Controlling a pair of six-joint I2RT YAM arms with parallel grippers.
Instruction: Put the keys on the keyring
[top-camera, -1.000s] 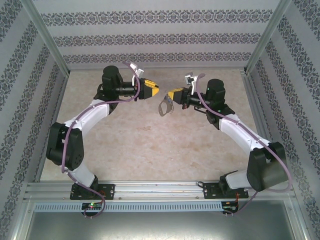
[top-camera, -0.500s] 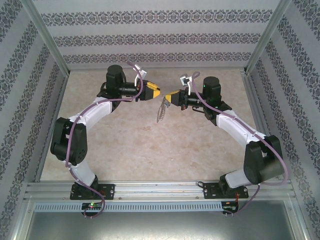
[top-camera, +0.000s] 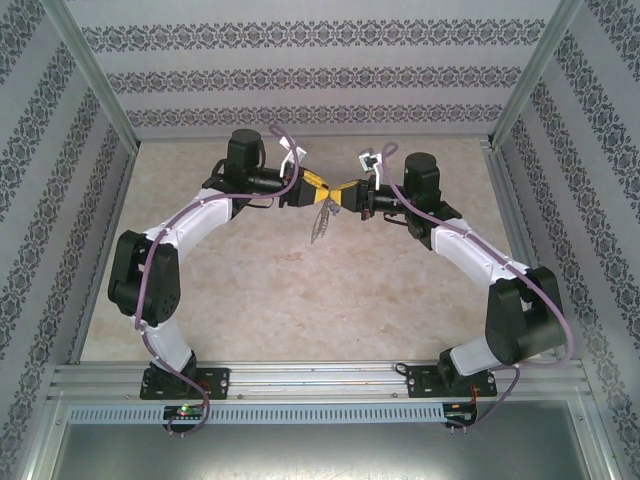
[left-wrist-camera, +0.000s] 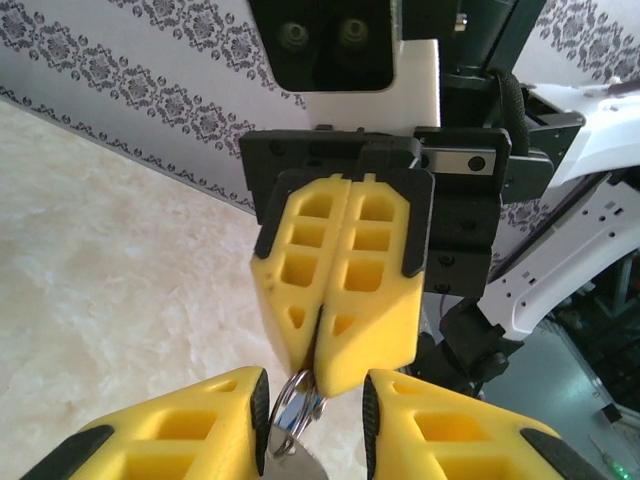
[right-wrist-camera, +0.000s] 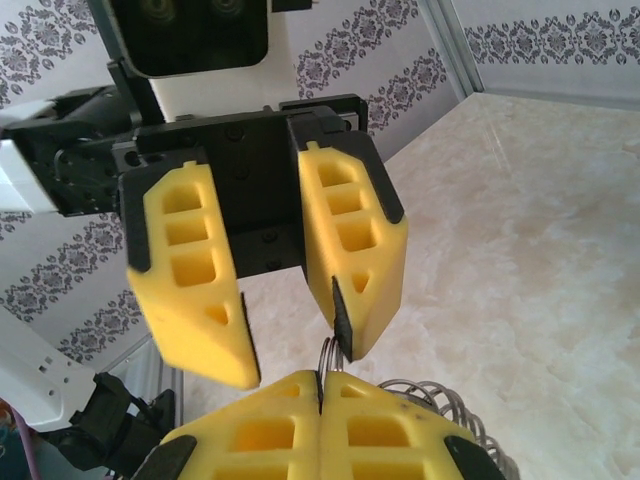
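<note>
Above the middle of the table the two grippers meet tip to tip. My right gripper (top-camera: 336, 194) (right-wrist-camera: 320, 380) is shut on a small silver split ring (right-wrist-camera: 328, 353) (left-wrist-camera: 292, 398). The keyring (top-camera: 320, 224), a grey wiry loop, hangs below it, and its coiled edge (right-wrist-camera: 445, 398) shows beside my right fingers. My left gripper (top-camera: 322, 189) (left-wrist-camera: 315, 392) is open, its jaws standing either side of the split ring. One left pad (left-wrist-camera: 258, 400) lies against the ring. A silver sliver (left-wrist-camera: 300, 466) sits under the ring; I cannot tell whether it is one of the keys.
The beige marbled table (top-camera: 300, 290) lies under both arms. Patterned walls (top-camera: 300, 75) close in the back and sides, with metal posts (top-camera: 95, 85) at the corners. An aluminium rail (top-camera: 320, 380) runs along the near edge by the arm bases.
My left gripper has travelled right until its jaws straddle the ring at the right gripper's tips. The right gripper edged left, and the hanging keyring swung edge-on.
</note>
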